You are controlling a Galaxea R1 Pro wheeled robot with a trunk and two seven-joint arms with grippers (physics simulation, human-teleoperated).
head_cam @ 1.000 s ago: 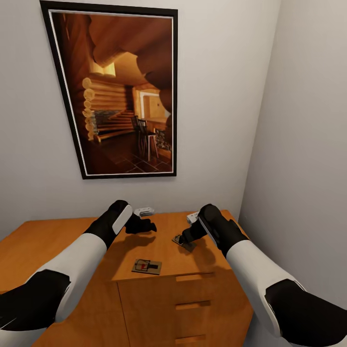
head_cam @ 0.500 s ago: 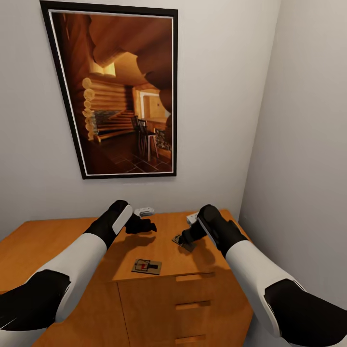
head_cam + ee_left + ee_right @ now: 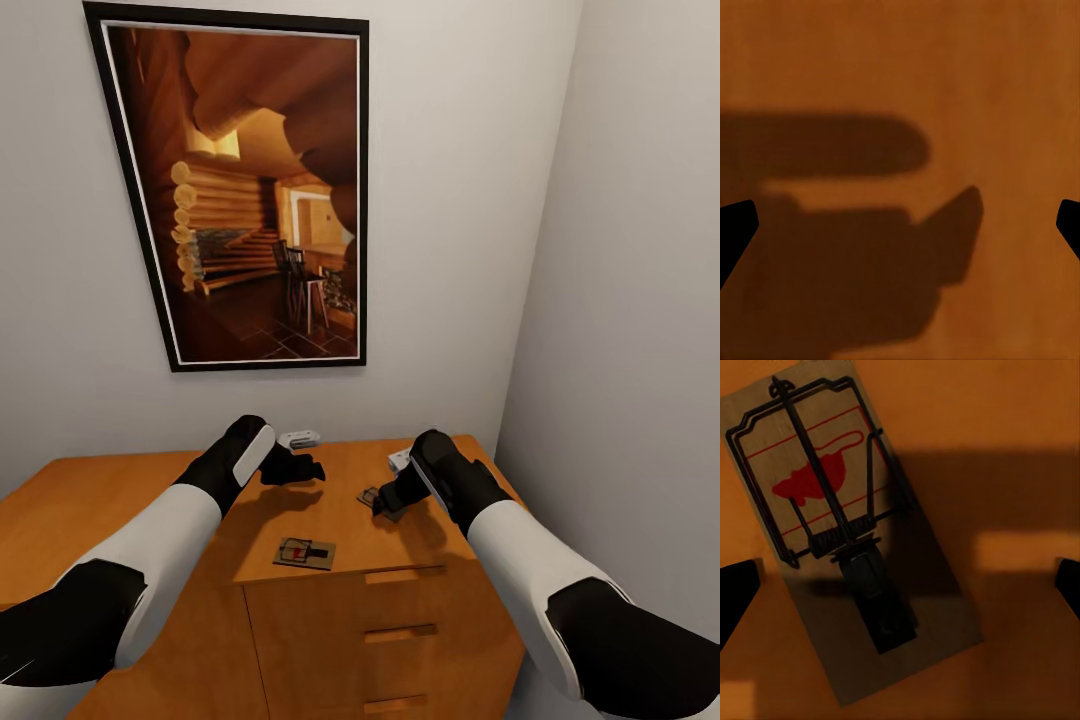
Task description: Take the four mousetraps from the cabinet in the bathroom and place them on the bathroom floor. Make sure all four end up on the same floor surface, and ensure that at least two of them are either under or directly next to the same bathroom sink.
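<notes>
1. Pale walls and a framed cabin picture (image 3: 262,190) back the cabinet (image 3: 330,610); head view: one mousetrap (image 3: 305,552) lies at 6 o'clock near the front edge, another (image 3: 372,497) under the right tool (image 3: 385,500), the left tool (image 3: 300,468) hovering at 7 o'clock.
2. Left wrist view: bare tabletop (image 3: 967,90); fingertips (image 3: 735,225) apart, holding nothing.
3. Right wrist view: mousetrap (image 3: 847,532) flat between parted fingertips (image 3: 736,585), seemingly lined up for gripping.

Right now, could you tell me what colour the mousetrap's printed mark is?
Red, on the tan wooden mousetrap; clearest in the right wrist view.
</notes>
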